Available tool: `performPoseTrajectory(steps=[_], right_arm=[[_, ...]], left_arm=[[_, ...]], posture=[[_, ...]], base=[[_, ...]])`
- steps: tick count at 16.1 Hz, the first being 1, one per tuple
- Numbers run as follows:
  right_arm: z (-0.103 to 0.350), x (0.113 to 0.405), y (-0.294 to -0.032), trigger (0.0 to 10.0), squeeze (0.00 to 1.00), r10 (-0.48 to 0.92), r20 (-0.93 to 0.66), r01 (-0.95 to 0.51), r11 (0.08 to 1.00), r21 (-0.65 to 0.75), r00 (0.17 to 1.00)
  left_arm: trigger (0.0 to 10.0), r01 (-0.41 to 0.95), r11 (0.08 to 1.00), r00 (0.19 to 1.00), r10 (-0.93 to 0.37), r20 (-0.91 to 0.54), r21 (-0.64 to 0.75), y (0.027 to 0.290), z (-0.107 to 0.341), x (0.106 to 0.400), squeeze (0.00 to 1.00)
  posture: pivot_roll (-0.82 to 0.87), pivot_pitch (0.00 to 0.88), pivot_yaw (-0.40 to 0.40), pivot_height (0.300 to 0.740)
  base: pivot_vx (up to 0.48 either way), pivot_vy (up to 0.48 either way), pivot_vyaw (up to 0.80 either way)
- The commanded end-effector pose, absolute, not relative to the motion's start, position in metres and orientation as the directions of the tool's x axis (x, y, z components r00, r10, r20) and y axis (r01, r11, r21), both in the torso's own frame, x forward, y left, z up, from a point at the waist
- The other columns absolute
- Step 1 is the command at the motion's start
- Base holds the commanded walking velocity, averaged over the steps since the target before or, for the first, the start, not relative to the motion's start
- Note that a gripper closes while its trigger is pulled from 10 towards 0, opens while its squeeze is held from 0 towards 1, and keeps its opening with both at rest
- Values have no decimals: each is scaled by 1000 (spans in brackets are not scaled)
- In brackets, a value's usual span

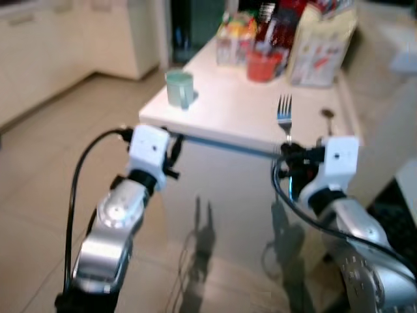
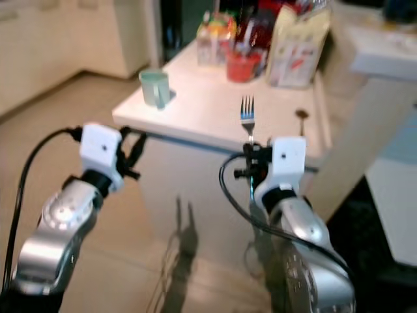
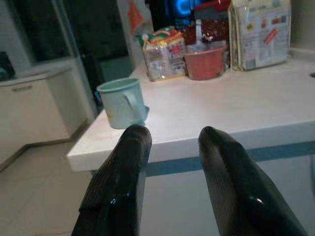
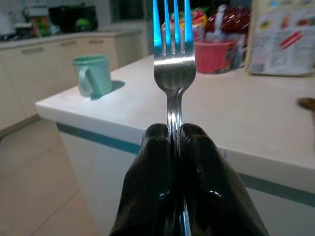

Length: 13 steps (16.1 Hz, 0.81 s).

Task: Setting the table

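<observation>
A metal fork stands upright with its tines up, and my right gripper is shut on its handle. In the head views the fork rises just before the near edge of the white table. My left gripper is open with nothing between its fingers, held level before the table's near left corner. A pale green mug sits on that corner of the table. A dark spoon-like item lies near the table's right edge.
At the table's far end stand a red cup, a snack packet, bottles and a tall white bag. Cream cabinets line the left side. Tiled floor lies between me and the table.
</observation>
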State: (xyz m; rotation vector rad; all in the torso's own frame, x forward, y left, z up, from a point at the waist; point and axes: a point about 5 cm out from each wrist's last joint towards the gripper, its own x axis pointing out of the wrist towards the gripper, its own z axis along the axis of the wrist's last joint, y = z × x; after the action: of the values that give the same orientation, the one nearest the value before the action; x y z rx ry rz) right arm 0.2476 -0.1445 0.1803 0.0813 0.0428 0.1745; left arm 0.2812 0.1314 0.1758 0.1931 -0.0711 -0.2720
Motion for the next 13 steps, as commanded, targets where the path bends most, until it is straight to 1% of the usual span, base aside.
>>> performPoseTrajectory(steps=[1, 3, 6, 10, 13], right_arm=[[177, 249, -151, 10000, 0, 136, -41, -133, 988, 84, 990], [173, 254, -154, 10000, 0, 122, -52, -117, 989, 89, 991], [169, 258, -152, 10000, 0, 115, -64, -110, 990, 86, 991], [166, 260, -158, 10000, 0, 87, -70, -83, 995, 61, 994], [168, 264, -164, 10000, 0, 65, -61, -62, 997, 43, 996]], left_arm=[[10000, 254, 946, 961, -270, 59, 200, 127, 178, 285, 0], [10000, 246, 949, 963, -262, 62, 199, 123, 179, 290, 0], [10000, 237, 950, 965, -255, 67, 202, 123, 179, 293, 0], [10000, 204, 959, 973, -221, 69, 196, 127, 178, 296, 0], [10000, 196, 960, 974, -214, 75, 199, 126, 180, 297, 0]], posture=[[-36, 0, 14, 740], [-24, 0, 10, 740], [-25, 0, 5, 740], [-26, 0, 5, 740], [-27, 0, 4, 740]], base=[[0, -266, 0], [0, -274, 0], [0, -275, -477], [0, -289, 0], [0, -364, 0]])
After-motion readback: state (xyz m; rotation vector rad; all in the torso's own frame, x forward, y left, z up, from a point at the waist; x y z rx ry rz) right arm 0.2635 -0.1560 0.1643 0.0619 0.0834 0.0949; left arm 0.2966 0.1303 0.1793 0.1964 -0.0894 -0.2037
